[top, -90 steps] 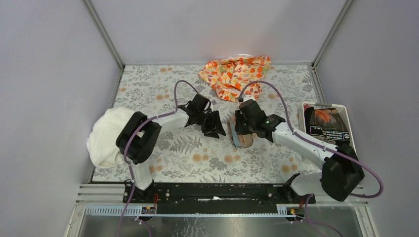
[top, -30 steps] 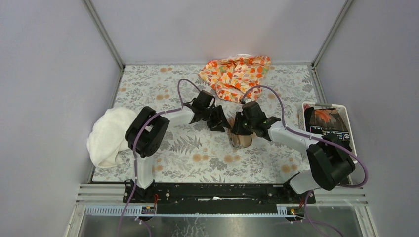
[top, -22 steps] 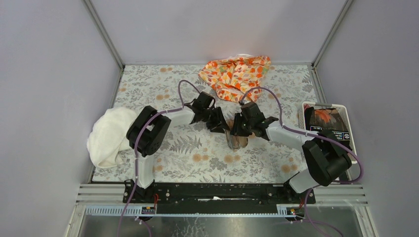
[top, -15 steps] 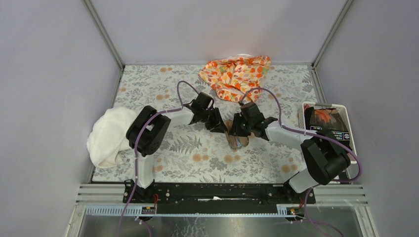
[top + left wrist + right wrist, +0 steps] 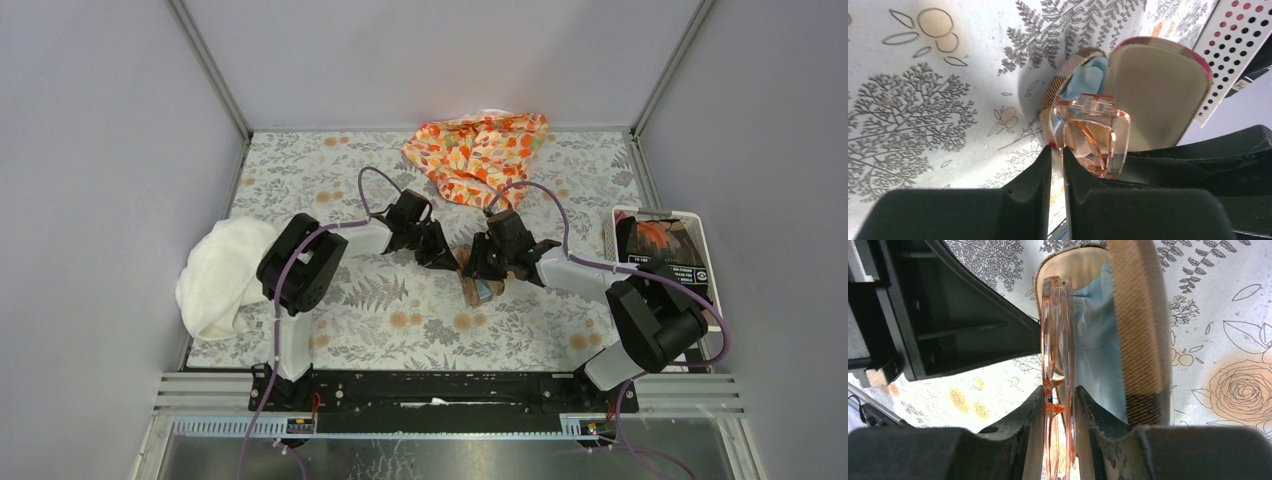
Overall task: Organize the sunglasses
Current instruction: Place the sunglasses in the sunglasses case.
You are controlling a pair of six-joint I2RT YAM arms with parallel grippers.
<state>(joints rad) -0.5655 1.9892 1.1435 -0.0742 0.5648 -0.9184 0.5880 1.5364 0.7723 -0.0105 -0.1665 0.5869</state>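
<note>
Sunglasses (image 5: 1055,340), pinched by right gripper (image 5: 1059,395), stand edge-on at mouth of case (image 5: 1140,340).

Overhead; both wrists close on sunglasses (image 5: 1095,135)

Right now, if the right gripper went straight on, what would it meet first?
Probably the open case and the cloth inside it, straight ahead; the sunglasses that the right gripper holds would touch first. Depth is unclear.

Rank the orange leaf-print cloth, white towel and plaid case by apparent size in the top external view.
Largest: orange leaf-print cloth and white towel, too alike to rank; the left arm hides part of the towel.
Smallest, clearly: plaid case.
</note>
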